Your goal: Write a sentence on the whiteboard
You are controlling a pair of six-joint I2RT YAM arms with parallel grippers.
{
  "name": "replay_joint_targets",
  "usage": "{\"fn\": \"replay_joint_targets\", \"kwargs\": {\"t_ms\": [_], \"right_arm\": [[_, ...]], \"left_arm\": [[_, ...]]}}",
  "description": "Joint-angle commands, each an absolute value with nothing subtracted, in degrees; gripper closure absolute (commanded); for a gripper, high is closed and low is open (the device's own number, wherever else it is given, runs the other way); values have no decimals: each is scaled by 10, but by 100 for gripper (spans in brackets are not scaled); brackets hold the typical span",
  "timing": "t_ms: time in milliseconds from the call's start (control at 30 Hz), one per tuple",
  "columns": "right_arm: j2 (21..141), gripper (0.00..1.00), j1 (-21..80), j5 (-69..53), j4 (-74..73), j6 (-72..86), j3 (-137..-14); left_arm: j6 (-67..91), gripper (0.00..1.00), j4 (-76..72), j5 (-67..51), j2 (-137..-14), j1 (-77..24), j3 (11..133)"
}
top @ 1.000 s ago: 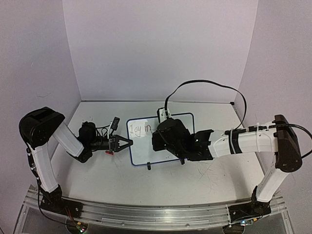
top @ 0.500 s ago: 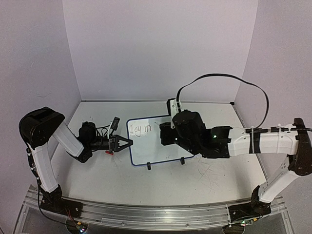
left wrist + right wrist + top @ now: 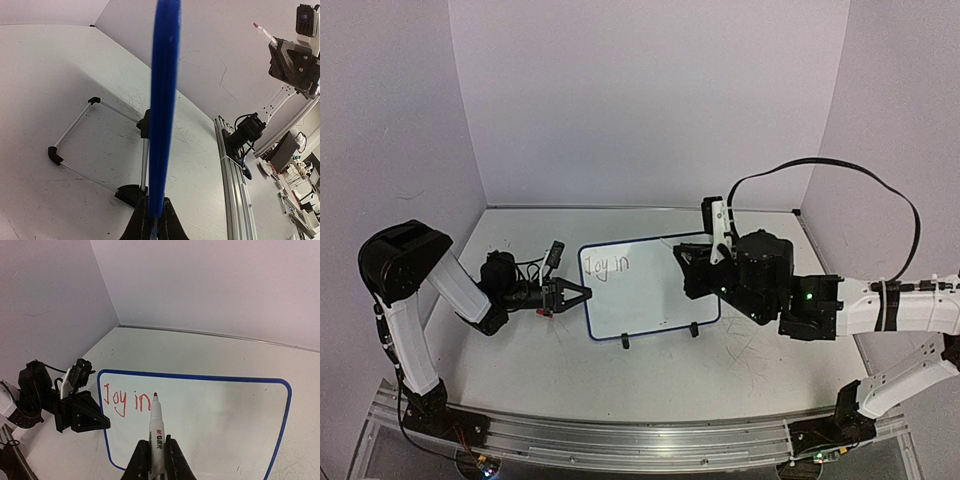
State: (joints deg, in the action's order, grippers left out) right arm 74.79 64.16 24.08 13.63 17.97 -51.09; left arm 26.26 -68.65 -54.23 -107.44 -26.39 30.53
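Right wrist view: marker at the whiteboard.
The right gripper (image 3: 156, 454) pinched a marker (image 3: 157, 426), its tip just ahead, beside the sentence (image 3: 126, 401), which read "Joy in" on the whiteboard (image 3: 225, 415). The left gripper (image 3: 152, 222) clamped the board's blue rim.

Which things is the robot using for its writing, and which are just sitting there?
For the job: whiteboard, red words "Joy in", marker in the right claw, left claw pinching the board's edge.
Just there: looping black cable, metal rail, grey scratches on the tabletop.
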Motion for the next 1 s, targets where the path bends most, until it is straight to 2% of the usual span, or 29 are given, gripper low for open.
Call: {"fn": "replay_joint_targets", "kwargs": {"t_ms": [0,400,567,733,967], "right_arm": [[737,100,636,226,211,124,-508],[789,100,636,242,220,70,-530],[823,100,636,270,176,44,-570],[863,100,637,270,115,80,-621],[864,100,637,254,117,125,-606]], "left_arm": [[272,100,-675,-539,-1050,-257,293],[248,100,-639,-532,-1050,-258,304],[248,100,-637,-527,-1056,-258,305],[250,100,-637,-521,-1055,-258,307],[251,100,-634,-516,-1053,-258,310]]}}
